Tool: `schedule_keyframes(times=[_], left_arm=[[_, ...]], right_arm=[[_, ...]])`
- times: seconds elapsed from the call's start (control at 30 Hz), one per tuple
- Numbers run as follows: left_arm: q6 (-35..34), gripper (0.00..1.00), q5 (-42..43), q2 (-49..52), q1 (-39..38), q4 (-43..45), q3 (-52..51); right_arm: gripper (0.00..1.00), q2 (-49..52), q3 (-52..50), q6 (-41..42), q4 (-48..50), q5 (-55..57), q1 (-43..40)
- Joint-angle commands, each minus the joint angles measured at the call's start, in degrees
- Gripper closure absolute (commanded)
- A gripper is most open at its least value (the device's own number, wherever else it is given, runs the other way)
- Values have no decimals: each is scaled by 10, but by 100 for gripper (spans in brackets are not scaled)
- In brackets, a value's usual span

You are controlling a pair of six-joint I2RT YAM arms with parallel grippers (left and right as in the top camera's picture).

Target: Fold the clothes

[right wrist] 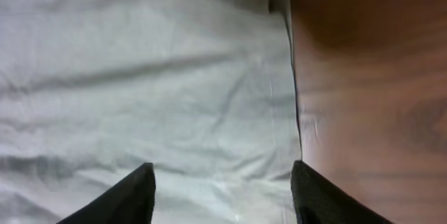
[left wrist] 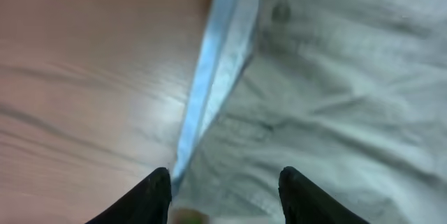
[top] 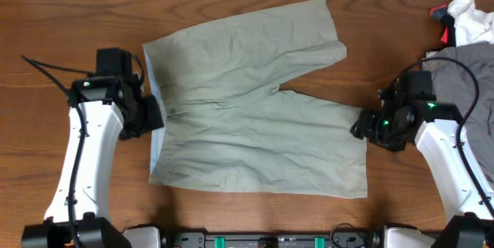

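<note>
Looking down on the table [top: 69, 16], we see the shorts [top: 255, 109] lying flat at its middle, long axis running arm to arm. The waistband [top: 155, 155] sits by our left gripper [top: 152, 117] and the near leg's hem under our right gripper [top: 360, 127]. Both pincers stand released, fingers apart above cloth, clasping nothing. Each arm is nearest its own end, so we reckon either edge could start the fold.

White arms [top: 81, 151], black wrist housings [top: 116, 64], black cables [top: 46, 73], green lights [top: 430, 107], tapered black fingers [left wrist: 155, 197]
</note>
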Motion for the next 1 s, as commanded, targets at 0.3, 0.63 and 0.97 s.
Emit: schedule_keyframes(times=[0.3,0.63,0.97], left_arm=[[-92,36,22,3,2,32,-169],[-119,34,62,3,2,99,-244],[-147,94,63,3,2,122,-258]], right_arm=[[33,-3,-1,-9,-66,-11,-2],[32,-3,-1,-9,-87,-11,-2],[32,-3,-1,-9,-87,-6,-2]])
